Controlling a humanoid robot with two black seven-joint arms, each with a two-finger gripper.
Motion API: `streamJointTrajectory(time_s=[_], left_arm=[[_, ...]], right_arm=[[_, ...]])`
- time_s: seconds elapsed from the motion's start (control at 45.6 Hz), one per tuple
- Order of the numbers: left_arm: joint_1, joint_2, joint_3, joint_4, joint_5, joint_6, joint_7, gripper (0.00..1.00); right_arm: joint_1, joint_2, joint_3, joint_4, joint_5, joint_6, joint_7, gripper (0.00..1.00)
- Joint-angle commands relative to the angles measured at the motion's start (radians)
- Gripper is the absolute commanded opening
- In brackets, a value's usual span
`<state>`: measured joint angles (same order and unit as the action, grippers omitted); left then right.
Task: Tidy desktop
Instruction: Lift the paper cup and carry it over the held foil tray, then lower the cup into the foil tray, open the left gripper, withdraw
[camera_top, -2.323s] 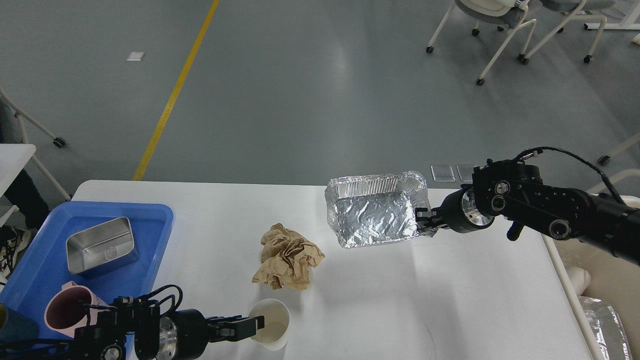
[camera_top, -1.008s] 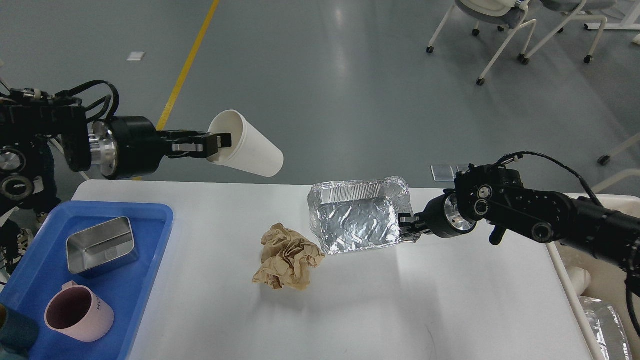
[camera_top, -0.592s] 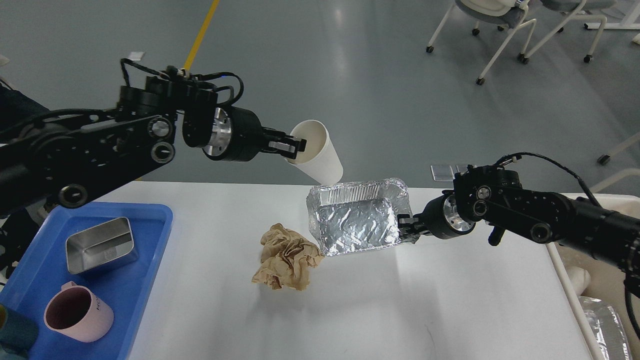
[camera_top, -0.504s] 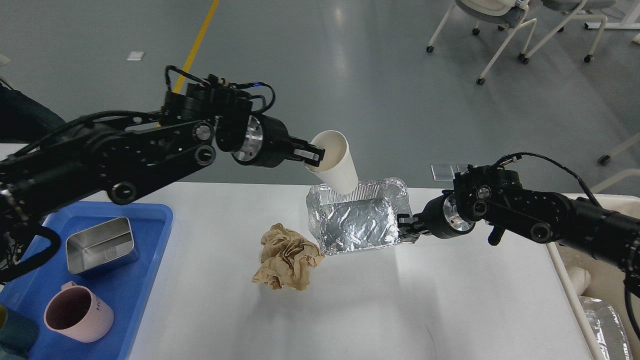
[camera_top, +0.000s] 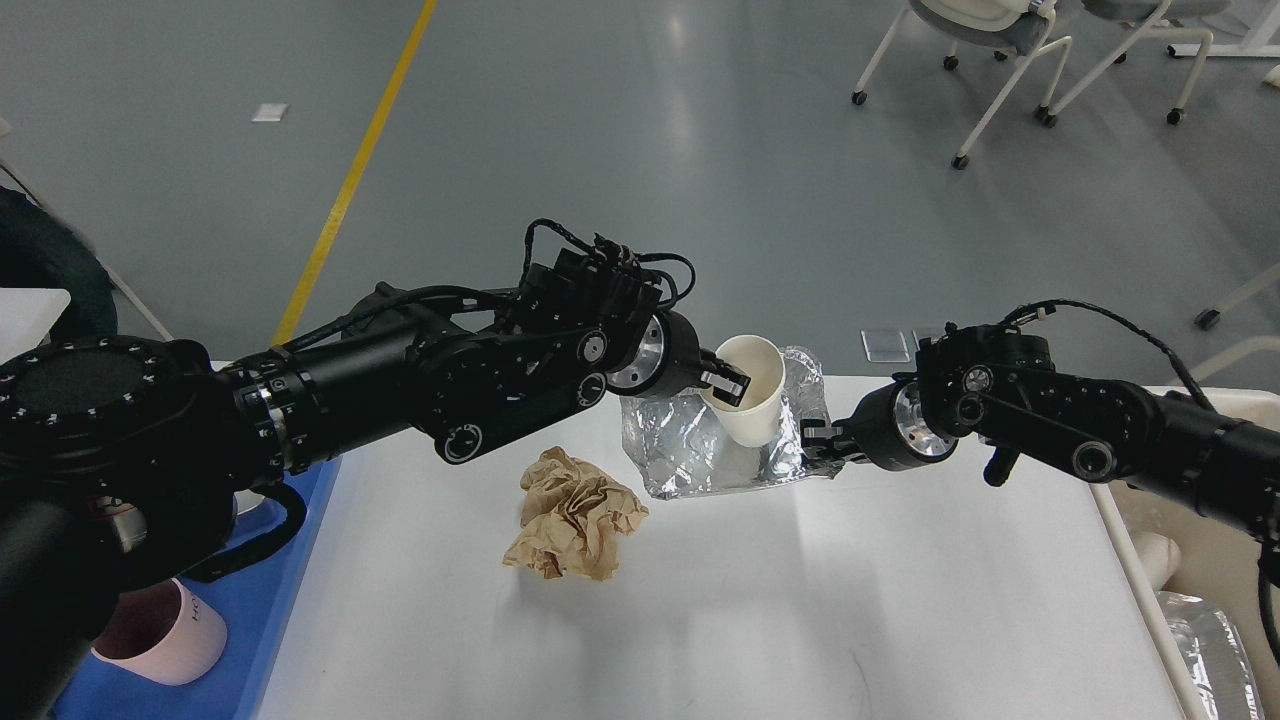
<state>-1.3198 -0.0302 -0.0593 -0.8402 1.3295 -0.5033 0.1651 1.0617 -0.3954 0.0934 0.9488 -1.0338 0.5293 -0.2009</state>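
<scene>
The white desktop (camera_top: 820, 600) fills the lower part of the head view. My left gripper (camera_top: 728, 385) is shut on the rim of a white paper cup (camera_top: 750, 405) and holds it upright above a crumpled foil container (camera_top: 690, 455). My right gripper (camera_top: 818, 445) is shut on the foil container's right edge and holds it tilted just above the desktop. A crumpled brown paper ball (camera_top: 575, 515) lies on the desktop, left of the foil container.
A blue tray (camera_top: 225, 620) sits at the left edge with a pink mug (camera_top: 165, 640) on it; my left arm hides most of the tray. A cream bin (camera_top: 1190, 560) stands beyond the right edge. Office chairs stand far back right.
My left arm has swung right and up, carrying the paper cup from the desktop to above the foil container. My right gripper holds the foil container in nearly the same place.
</scene>
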Motion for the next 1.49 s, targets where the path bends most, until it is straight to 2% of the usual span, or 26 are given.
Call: streamJointTrajectory(time_s=[0.0, 0.175, 0.241, 0.307, 0.416, 0.482, 0.899, 1.468], left_arm=[[0.014, -0.005, 0.001, 0.001, 0.000, 0.045, 0.001, 0.02], [0.033, -0.020, 0.001, 0.019, 0.000, 0.089, 0.001, 0.03], [0.033, -0.025, 0.001, 0.030, -0.001, 0.097, 0.001, 0.09], [0.033, -0.036, 0.001, 0.042, -0.001, 0.111, -0.001, 0.27], [0.033, -0.043, 0.000, 0.050, -0.001, 0.124, -0.004, 0.67], [0.034, -0.048, 0.000, 0.050, -0.003, 0.127, -0.004, 0.78], [0.028, -0.053, 0.000, 0.050, -0.013, 0.123, -0.015, 0.92], [0.025, -0.054, 0.001, 0.050, -0.004, 0.117, -0.013, 0.97]], right_arm=[[0.000, 0.000, 0.003, 0.001, 0.000, 0.000, 0.001, 0.00], [0.000, 0.000, 0.006, 0.004, 0.000, 0.000, 0.001, 0.00], [0.000, 0.000, 0.006, 0.004, 0.001, 0.000, 0.000, 0.00], [0.000, 0.000, 0.006, 0.004, 0.000, 0.000, 0.000, 0.00], [0.000, 0.000, 0.008, 0.004, 0.001, 0.000, 0.000, 0.00], [-0.002, 0.001, 0.008, 0.004, 0.000, 0.000, 0.000, 0.00], [-0.003, 0.000, 0.008, 0.004, 0.000, 0.000, 0.000, 0.00], [-0.005, 0.001, 0.006, 0.001, 0.001, -0.002, 0.000, 0.00]])
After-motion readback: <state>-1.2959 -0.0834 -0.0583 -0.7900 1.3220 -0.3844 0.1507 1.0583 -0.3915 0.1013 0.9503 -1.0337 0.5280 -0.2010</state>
